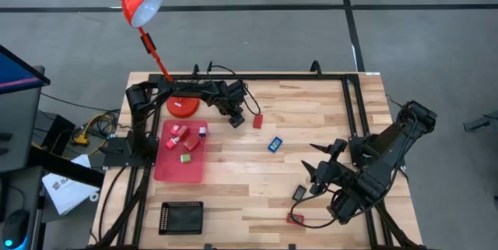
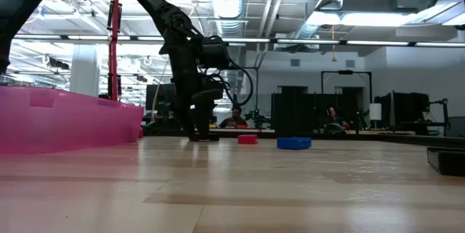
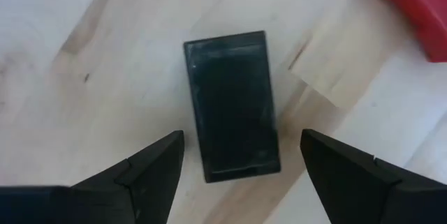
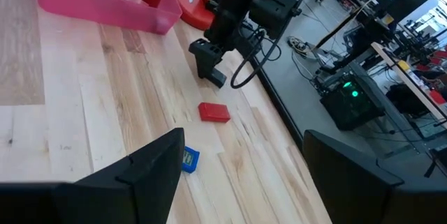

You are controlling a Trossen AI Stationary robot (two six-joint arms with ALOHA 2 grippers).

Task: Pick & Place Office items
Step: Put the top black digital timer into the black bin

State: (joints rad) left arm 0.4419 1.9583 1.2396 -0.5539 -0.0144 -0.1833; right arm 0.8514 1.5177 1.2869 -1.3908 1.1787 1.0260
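A small black block [image 3: 230, 105] lies flat on the wooden table. My left gripper [image 3: 241, 137] points down over it, open, with one finger on each long side near the block's end; no touch shows. The same gripper [image 1: 236, 116] stands at the table's far middle and shows low to the table [image 2: 200, 133] in the low view. Beside it lie a red block [image 1: 257, 121] and a blue block [image 1: 275, 144]. My right gripper [image 4: 244, 140] waits open and bare above the table's right side [image 1: 315, 164].
A red tray [image 1: 173, 168] at the left holds several small pieces. A black tray [image 1: 180, 217] sits at the near left. The red desk lamp's base [image 1: 185, 107] stands to the left of the left gripper. A black piece [image 1: 299, 193] and a red piece [image 1: 296, 219] lie under the right arm.
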